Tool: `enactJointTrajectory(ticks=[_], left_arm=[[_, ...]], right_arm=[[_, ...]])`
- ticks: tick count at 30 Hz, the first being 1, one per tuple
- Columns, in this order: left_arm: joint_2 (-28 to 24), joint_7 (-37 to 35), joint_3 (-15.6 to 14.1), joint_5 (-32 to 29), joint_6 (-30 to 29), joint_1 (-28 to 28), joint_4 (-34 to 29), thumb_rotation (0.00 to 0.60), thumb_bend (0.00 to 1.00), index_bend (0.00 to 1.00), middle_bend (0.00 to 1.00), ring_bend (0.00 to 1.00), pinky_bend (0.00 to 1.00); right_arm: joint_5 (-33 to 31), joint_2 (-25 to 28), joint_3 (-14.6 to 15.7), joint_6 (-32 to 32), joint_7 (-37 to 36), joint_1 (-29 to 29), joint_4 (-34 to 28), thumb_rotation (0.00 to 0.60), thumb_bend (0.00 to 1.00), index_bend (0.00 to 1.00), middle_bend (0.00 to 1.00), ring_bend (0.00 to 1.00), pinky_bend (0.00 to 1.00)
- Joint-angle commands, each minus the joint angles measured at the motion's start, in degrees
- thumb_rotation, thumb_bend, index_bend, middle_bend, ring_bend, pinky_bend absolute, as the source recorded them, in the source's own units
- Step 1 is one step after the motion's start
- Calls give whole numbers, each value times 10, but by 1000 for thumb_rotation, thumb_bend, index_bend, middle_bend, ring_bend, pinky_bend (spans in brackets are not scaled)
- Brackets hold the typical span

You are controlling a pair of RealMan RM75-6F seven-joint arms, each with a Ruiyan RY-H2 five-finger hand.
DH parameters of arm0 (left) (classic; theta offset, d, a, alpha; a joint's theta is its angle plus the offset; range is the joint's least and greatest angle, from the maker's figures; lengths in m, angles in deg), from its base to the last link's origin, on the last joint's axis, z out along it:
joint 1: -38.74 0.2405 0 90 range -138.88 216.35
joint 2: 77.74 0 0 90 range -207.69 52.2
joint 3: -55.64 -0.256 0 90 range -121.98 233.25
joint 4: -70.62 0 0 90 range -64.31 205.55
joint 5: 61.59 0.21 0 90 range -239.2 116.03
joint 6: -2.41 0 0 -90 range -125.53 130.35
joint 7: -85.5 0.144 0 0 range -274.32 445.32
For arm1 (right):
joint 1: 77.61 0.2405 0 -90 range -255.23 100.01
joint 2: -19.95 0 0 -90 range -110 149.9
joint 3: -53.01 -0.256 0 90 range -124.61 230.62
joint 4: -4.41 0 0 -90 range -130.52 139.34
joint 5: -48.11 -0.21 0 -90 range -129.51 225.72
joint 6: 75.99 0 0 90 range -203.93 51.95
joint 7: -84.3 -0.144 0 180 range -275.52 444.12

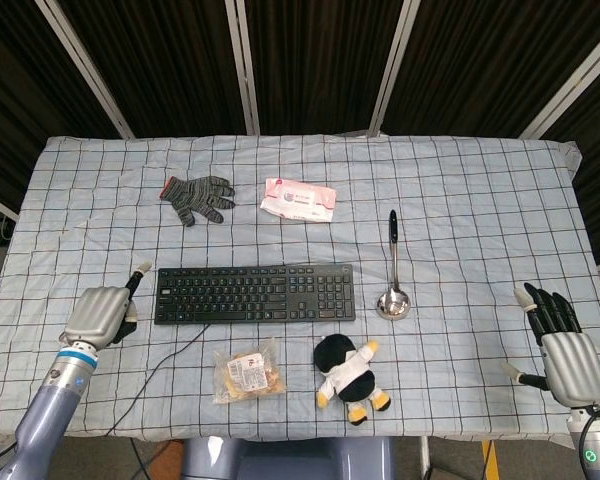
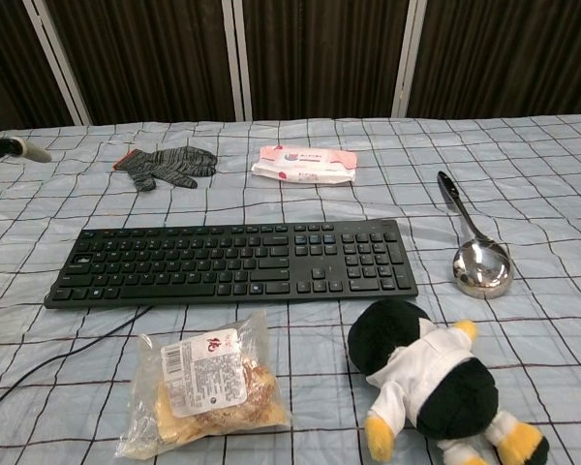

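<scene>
Snack bag [image 2: 205,383] with white label: barcode and red mark visible, print too small to read. Wipes pack [image 1: 298,199] pink and white, writing illegible. No readable marking on keyboard [image 1: 255,293].

Left hand [image 1: 101,313] low over bench [image 1: 480,190], just beside keyboard's left end, not touching it. Holding nothing; fingers partly curled under, one extended toward the keyboard corner. Only a fingertip visible at left edge of chest view. Right hand [image 1: 564,352] near front right bench corner, fingers extended and apart, gripping nothing, well apart from ladle [image 1: 392,280].

Keyboard centred, cable trailing to front edge. Glove [image 1: 197,197] and wipes pack behind it; snack bag and penguin toy [image 1: 349,379] in front, close to front edge. Bare checked cloth along far edge and right side.
</scene>
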Motion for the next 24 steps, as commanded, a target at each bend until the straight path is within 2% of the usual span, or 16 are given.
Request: enactJointTrajectory(ticks=[1, 11, 24], left_arm=[[23, 99, 12, -127, -9, -78, -12, 600, 1000, 0, 838, 733, 617], [89, 139, 9, -235, -53, -135, 37, 600, 1000, 0, 838, 732, 617], [136, 142, 0, -283, -70, -170, 93, 600, 1000, 0, 838, 733, 617]], right_arm=[[0, 0, 0, -1, 1, 0, 1, 600, 51, 0, 0, 0, 0], [3, -1, 1, -1, -1, 0, -1, 600, 52, 0, 0, 0, 0], [2, 0, 0, -3, -7, -1, -4, 600, 51, 0, 0, 0, 0]])
